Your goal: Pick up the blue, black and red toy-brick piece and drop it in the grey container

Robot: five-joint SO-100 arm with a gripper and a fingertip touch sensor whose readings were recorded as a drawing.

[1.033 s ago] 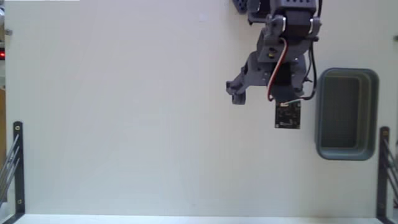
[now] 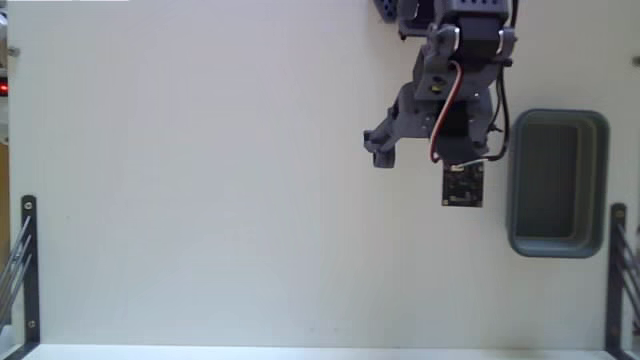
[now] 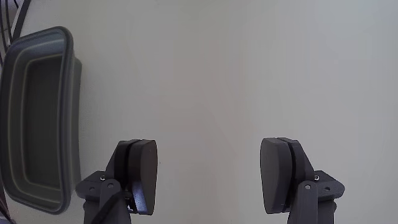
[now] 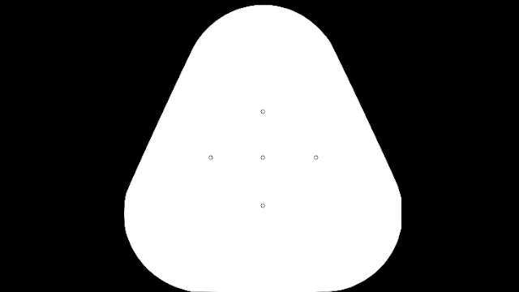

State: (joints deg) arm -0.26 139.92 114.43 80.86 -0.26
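Nothing has moved since a second ago: the dark end effector (image 3: pixel 208 183) hangs spread and empty over the bare white table (image 2: pixel 200 200), left of the blue-grey plastic tray (image 2: pixel 557 183) in the fixed view; the toy-brick piece is unseen, likely light, rigid, best pinched across flat sides.

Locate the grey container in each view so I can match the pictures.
Fixed view: the grey container sits at the right edge, just right of the arm.
Wrist view: it lies along the left edge, left of the open claw.
Shared landmark: the pale table.
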